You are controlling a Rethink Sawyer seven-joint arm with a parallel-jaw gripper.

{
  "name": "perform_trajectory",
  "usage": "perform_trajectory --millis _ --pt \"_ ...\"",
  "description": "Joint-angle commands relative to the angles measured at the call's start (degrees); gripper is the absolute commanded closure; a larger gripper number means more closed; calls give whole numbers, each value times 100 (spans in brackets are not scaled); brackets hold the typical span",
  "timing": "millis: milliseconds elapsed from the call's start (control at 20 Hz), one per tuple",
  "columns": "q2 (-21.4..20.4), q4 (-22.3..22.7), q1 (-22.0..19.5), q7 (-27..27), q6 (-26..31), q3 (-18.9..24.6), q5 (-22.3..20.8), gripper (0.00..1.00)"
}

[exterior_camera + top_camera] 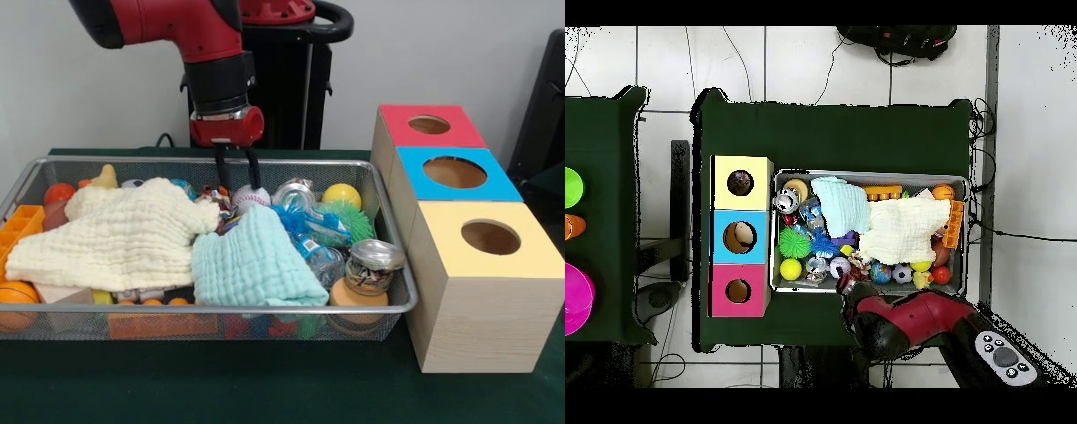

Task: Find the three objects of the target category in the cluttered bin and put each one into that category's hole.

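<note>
Pincer (237, 175), fingers apart and empty, hangs above the baseball (251, 198) at the wire bin's (388, 265) twelve o'clock edge. Overhead, the blue box's hole (739, 237) seems to hold something; sorting looks mostly undone.

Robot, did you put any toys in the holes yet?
Maybe one: the overhead view shows something pale inside the blue box, though I cannot tell what. Right now the gripper is open, holding nothing, reaching down by the baseball. The wire bin is full, so most searching remains.
</note>
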Motion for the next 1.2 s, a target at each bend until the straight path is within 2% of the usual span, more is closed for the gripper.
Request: perform_trajectory --millis 50,300,400,750,800,850,1000,1050,1150,1200 --pt "-5 -364 -160 -1271 1392 712 376 0" --pt "293 -481 -340 -1251 1476 884 459 0" --pt "547 -629 -226 -1007 1219 746 267 0" --pt "726 -684 -105 -674 869 514 24 0" --pt "578 -622 -131 -754 992 566 91 0" --pt "245 -460 -197 -930 1235 687 246 0" --pt "-1056 79 -462 -1685 2213 1204 1094 0" --pt "-1361 205 -534 -1887 2534 1361 1418 0" --pt "-1729 294 -601 -2148 3015 1589 1863 0" --pt "-1704 290 -644 -2146 3052 1647 1878 0"
